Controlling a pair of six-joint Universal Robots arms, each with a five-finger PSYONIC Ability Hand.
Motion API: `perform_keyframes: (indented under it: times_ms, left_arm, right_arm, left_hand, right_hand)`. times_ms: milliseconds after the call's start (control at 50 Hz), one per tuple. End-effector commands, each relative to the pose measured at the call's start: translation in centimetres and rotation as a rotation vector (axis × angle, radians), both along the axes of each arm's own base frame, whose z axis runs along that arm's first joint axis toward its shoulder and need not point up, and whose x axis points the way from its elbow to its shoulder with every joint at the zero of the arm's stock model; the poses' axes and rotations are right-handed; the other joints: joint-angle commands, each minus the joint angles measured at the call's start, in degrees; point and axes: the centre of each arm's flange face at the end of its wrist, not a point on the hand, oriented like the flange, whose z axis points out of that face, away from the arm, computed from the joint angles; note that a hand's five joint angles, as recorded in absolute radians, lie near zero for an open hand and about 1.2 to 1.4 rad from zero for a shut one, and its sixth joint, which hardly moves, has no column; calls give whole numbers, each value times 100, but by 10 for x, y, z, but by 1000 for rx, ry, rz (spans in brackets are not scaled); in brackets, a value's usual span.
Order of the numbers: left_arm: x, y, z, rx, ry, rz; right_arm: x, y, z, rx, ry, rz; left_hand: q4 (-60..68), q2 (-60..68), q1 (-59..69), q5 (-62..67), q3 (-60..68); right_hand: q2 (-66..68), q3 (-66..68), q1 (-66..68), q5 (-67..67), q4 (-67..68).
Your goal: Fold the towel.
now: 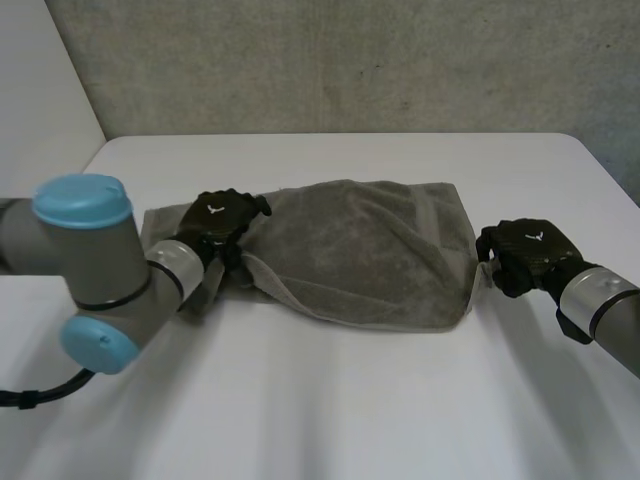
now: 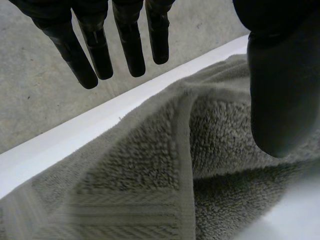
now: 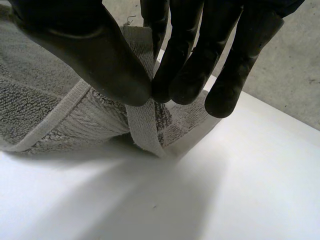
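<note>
The grey towel [image 1: 370, 250] is lying rumpled and part-doubled in the middle of the white worktop [image 1: 330, 400]. My right hand [image 1: 525, 255] is pinching the hem band [image 3: 143, 127] at its right edge between thumb and fingers [image 3: 185, 65]. My left hand [image 1: 222, 225] is hanging over the left end, fingers straight, gripping nothing. I am judging the cloth light, soft and floppy; the woven hem is offering the firmest hold.

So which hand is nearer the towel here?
Right. The right hand pinches the hem of the towel at its right end; the left hand is open over the left end, gripping nothing.
</note>
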Motion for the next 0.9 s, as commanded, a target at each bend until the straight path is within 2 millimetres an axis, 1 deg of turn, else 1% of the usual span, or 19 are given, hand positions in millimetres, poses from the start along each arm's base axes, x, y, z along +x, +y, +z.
perform_keyframes:
  times_ms: [20,160,200,220,260,280,320,340,460,640,680,700,740,760,800,820,840,860,900]
  left_arm:
    - [-5,-21,-26,-9,-31,70]
    - [3,-27,-28,-49,-108,137]
    - [16,-32,-23,-66,-138,209]
    - [16,-32,-23,-66,-138,209]
    - [30,-35,-13,-78,-144,274]
    - [30,-35,-13,-78,-144,275]
    - [43,-37,-13,-70,-154,306]
    - [43,-37,-13,-70,-154,306]
    - [63,-32,-13,-38,-170,345]
    - [71,-23,-5,-31,-160,326]
    - [71,-17,2,-39,-149,299]
    - [71,-17,2,-39,-149,298]
    - [70,-11,11,-53,-137,270]
    - [70,-11,11,-53,-137,270]
    - [68,-4,22,-70,-123,236]
    - [68,-4,22,-70,-123,236]
    - [67,0,28,-82,-117,223]
    - [67,0,28,-82,-117,223]
    - [67,6,41,-113,-119,197]
  right_arm:
    - [-1,2,-1,7,1,-2]
    - [-2,2,-1,7,1,-7]
    - [-2,2,-1,6,1,-7]
    - [-2,2,-1,6,1,-7]
    - [-1,2,-1,5,2,-3]
    - [-1,2,-1,5,2,-3]
    - [0,3,-1,4,3,0]
    - [0,3,-1,4,3,0]
    - [1,4,-1,6,3,6]
    - [2,5,-1,11,2,8]
    - [2,6,-1,11,3,6]
    - [2,6,-1,11,3,6]
    - [1,6,2,7,-1,3]
    - [1,6,2,7,-1,3]
    - [1,7,13,-21,-12,2]
    - [1,7,13,-22,-12,2]
    - [0,8,21,-43,-17,-1]
    - [0,8,21,-43,-17,-1]
    - [-1,10,38,-94,-21,-2]
  left_hand:
    - [-364,-493,-350,-1192,-318]
    - [511,382,525,-316,557]
    - [996,867,1010,169,1043]
    - [999,870,1013,171,1045]
    - [1284,1155,1297,456,1330]
    - [1285,1156,1299,457,1331]
    - [1402,1273,1416,575,1448]
    - [1403,1273,1416,575,1449]
    - [1386,1257,1400,558,1432]
    - [1638,1509,1652,811,1684]
    - [2624,2495,2638,1796,2670]
    - [2630,2501,2644,1803,2677]
    - [3787,3658,3800,2959,3833]
    - [3791,3662,3805,2964,3837]
    - [4277,4148,4290,3449,4323]
    - [4279,4150,4293,3452,4325]
    - [4579,4450,4592,3751,4625]
    - [4582,4453,4595,3754,4628]
    - [5117,4988,5131,4290,5164]
  right_hand:
    - [357,355,477,345,374]
    - [357,355,477,345,374]
    - [357,355,477,345,374]
    - [357,355,477,345,374]
    - [357,355,477,345,374]
    - [357,355,477,345,374]
    - [357,355,477,345,374]
    - [357,355,477,345,374]
    - [357,355,477,345,374]
    - [357,355,477,345,374]
    - [357,355,477,345,374]
    - [357,355,477,345,374]
    - [357,355,477,345,374]
    - [357,355,477,345,374]
    - [357,355,477,345,374]
    - [357,355,477,345,374]
    - [357,355,477,345,374]
    - [357,355,477,345,374]
    - [357,355,477,345,374]
